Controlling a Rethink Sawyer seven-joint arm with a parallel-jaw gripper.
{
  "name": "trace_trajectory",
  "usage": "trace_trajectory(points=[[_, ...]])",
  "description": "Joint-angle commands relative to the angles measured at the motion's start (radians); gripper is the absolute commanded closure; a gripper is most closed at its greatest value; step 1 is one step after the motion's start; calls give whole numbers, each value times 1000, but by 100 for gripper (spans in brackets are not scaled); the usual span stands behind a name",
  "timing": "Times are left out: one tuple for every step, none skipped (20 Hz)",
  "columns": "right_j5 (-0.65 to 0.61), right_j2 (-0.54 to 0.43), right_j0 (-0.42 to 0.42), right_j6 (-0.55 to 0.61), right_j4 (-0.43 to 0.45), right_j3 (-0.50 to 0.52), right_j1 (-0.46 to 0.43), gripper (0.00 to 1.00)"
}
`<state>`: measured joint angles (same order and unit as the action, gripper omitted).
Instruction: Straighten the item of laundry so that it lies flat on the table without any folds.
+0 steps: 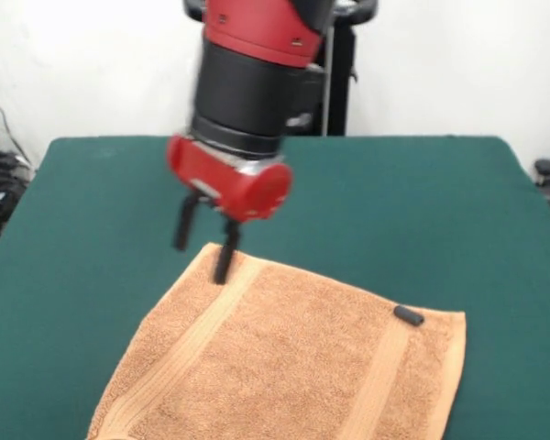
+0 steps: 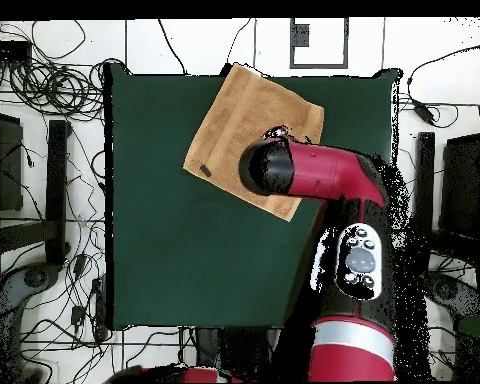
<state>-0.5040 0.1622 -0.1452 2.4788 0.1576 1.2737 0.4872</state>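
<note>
The item of laundry (image 1: 293, 367), an orange-tan terry towel with two woven bands, lies spread out and turned at an angle on the dark green table (image 1: 422, 211). In the front view its near part runs off the bottom edge. My gripper (image 1: 200, 262) hangs open well above the inner part of the towel. Both fingers are over the towel, with nothing between them. In the overhead view the towel (image 2: 239, 115) lies at the table's (image 2: 184, 250) top edge, and the red arm (image 2: 304, 170) hides part of one edge and most of the gripper.
A small dark thing (image 1: 408, 316) sits on the towel near its far right corner. It also shows in the overhead view as the small dark thing (image 2: 205, 171). Cables and stands (image 2: 44, 200) surround the table on the floor.
</note>
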Motion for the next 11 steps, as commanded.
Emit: trace_trajectory(points=[[-173,-142,-86,-307,93,-159,-74,0],[-187,-155,-99,-314,96,-165,-73,0],[-192,-160,-105,-316,104,-172,-74,0],[-198,-166,-111,-318,111,-179,-74,0],[-203,-171,-115,-314,117,-186,-78,0],[-201,-175,-118,-310,126,-192,-83,0],[-199,-179,-121,-306,135,-197,-87,0],[-195,-181,-123,-302,142,-202,-91,0],[-192,-184,-126,-299,150,-206,-95,0],[-195,-190,-129,-301,157,-209,-98,0],[-200,-199,-135,-302,161,-212,-101,0]])
